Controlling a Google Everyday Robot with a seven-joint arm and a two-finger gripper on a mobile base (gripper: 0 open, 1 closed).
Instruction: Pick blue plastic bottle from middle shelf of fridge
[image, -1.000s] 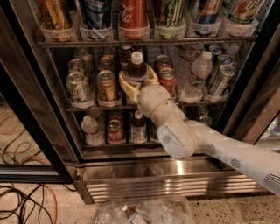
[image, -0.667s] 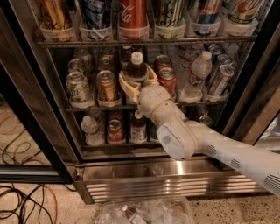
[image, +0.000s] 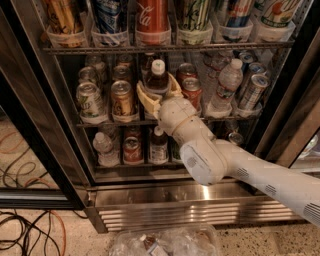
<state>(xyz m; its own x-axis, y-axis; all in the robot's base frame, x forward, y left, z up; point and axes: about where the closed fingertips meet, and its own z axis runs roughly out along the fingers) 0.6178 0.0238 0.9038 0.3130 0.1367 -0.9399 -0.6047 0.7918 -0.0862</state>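
Centrally in the camera view, the robot's cream-coloured two-finger gripper (image: 158, 90) is clasped around the lower body of the blue plastic bottle (image: 157, 79), with one finger on each side. The bottle stands upright on the middle shelf (image: 107, 122), a thin dark wire rack with a front rail, inside the tall glass-door fridge (image: 35, 125). Its white screw cap and dark brown shoulder show above the fingers. Its label is hidden behind them, so no writing on it can be read. The white jointed arm (image: 240, 170) runs in from the lower right of the frame.

The only brand that can be made out is on the tall red can (image: 151, 17) at top centre, on the rack above: white Coca-Cola script, cut off by the top edge. A blue-and-white can (image: 107, 15) stands to its left and a green-and-white can (image: 192, 12) to its right; their lettering cannot be read.

On the middle shelf, left of the bottle, a gold-brown can (image: 122, 97) and a pale green can (image: 90, 100) sit in clear plastic holders. Just right of the gripper is a short red can (image: 192, 92), and further right a clear water bottle (image: 226, 85) with a white cap.

On the rack below, a small dark bottle (image: 159, 145) stands under the gripper. A ribbed stainless-steel base (image: 190, 212) crosses the bottom of the frame. Orange and black cables (image: 25, 235) lie on the floor at lower left.
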